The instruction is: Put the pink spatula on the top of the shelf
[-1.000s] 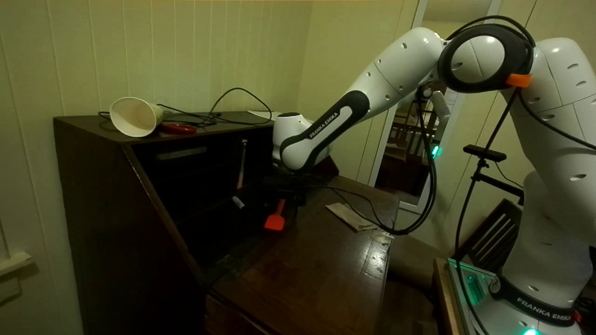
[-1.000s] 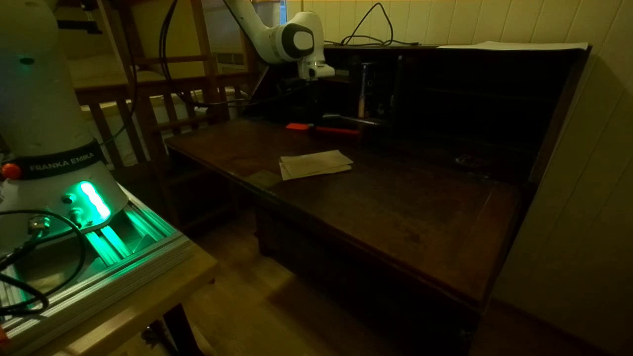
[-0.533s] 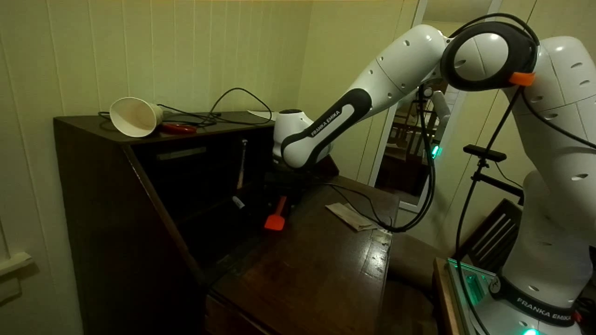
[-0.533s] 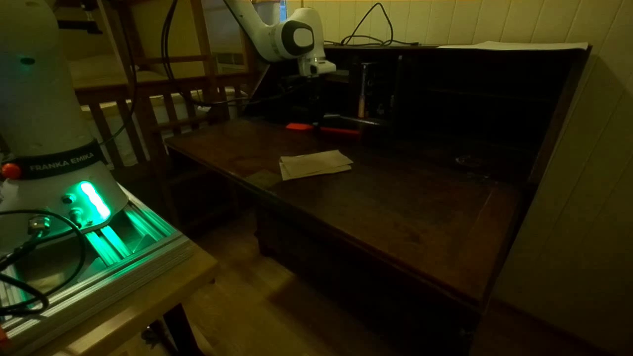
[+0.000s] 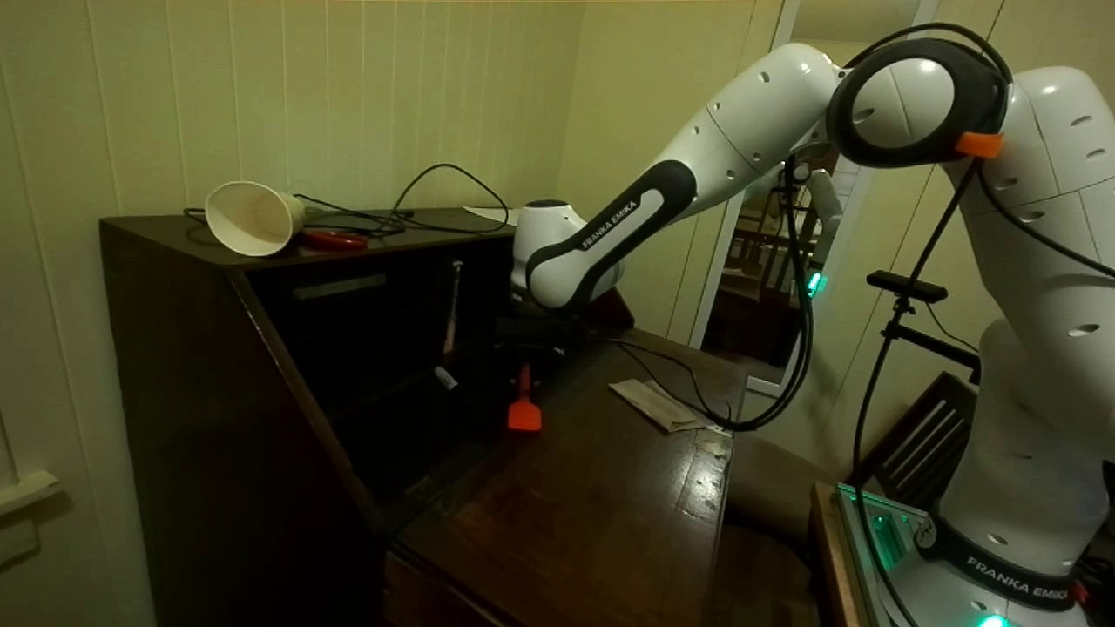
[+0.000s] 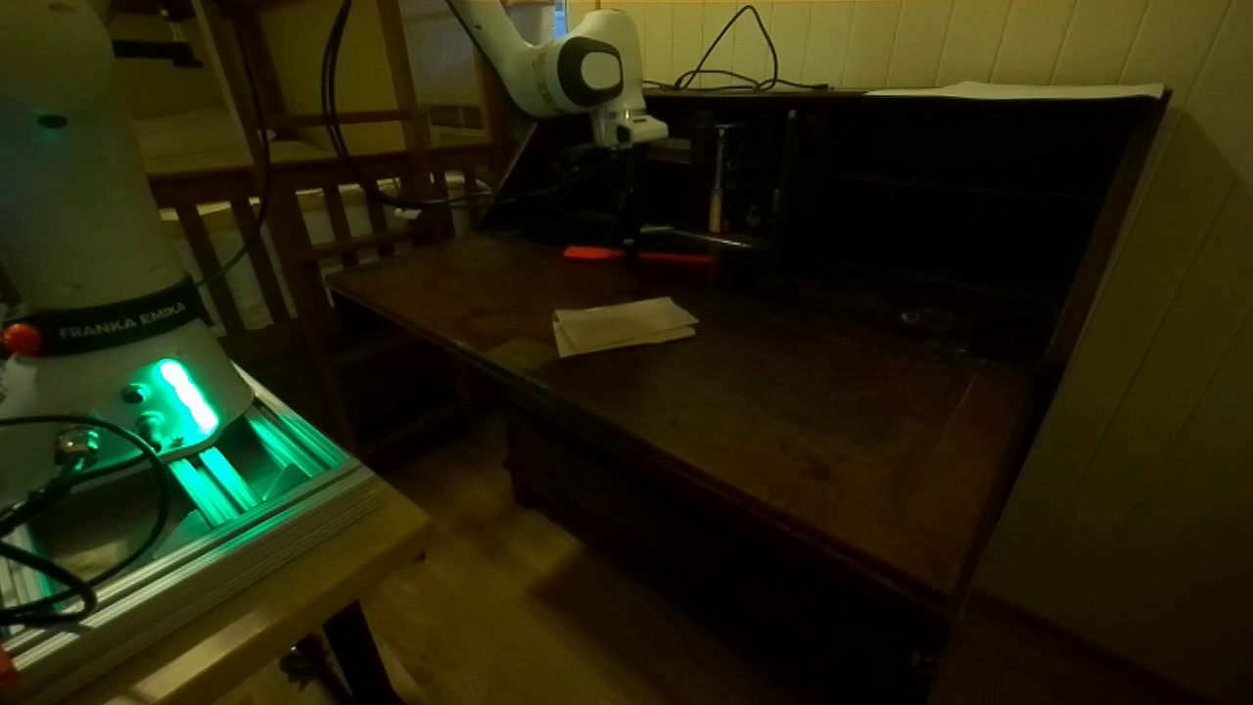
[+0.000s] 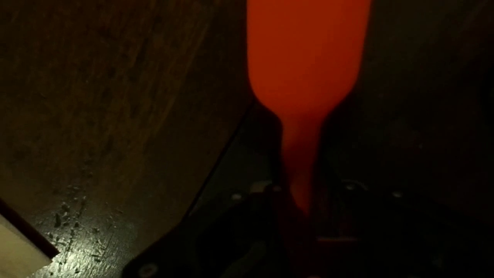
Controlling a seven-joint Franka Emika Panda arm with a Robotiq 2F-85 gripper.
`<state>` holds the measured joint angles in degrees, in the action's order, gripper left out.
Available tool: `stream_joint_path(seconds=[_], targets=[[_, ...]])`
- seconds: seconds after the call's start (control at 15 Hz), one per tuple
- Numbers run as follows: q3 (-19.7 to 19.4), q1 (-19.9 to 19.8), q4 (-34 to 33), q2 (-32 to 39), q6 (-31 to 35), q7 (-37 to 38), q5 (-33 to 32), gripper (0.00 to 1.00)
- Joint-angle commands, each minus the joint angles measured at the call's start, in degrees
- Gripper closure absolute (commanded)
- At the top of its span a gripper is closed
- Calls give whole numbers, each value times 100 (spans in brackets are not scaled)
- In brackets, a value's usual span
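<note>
The pink spatula [image 7: 307,58], which looks red-orange here, points its blade up the wrist view, with its handle running down between my gripper's fingers. My gripper [image 7: 303,200] is shut on that handle, though the fingers are very dark. In both exterior views the spatula [image 5: 524,411] lies low over the desk near the compartments. Seen from across the desk, the dark gripper [image 6: 631,235] comes straight down onto the spatula's [image 6: 685,258] middle. Whether the spatula still touches the wood I cannot tell. The shelf's flat top [image 5: 165,228] is above and behind the gripper.
On the shelf top are a white cup [image 5: 253,218] on its side, a red object [image 5: 334,240], looped black cables [image 5: 449,167] and a paper sheet [image 6: 1018,91]. A long-handled tool [image 6: 718,186] stands in the compartments. Folded paper [image 6: 626,325] lies on the desk [image 6: 812,421].
The jaws have closed around the spatula's handle. The spatula has swung slightly, its blade shifting a little to the right in an exterior view. My arm has risen slightly.
</note>
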<state>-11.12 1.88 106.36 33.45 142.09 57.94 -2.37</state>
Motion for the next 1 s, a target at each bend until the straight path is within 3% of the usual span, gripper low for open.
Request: stream_joint_path(seconds=[0.0, 0.27, 0.53, 0.67, 0.93], targets=[[-241, 356, 431, -535, -35, -101, -513, 94], [-555, 833, 766, -1223, 17, 7, -1711, 94], [-265, 734, 1020, -1962, 57, -245, -1992, 94], [-310, 813, 1058, -2223, -113, -168, -2667, 94], [-138, 474, 1294, -2899, -249, -800, -3332, 94]])
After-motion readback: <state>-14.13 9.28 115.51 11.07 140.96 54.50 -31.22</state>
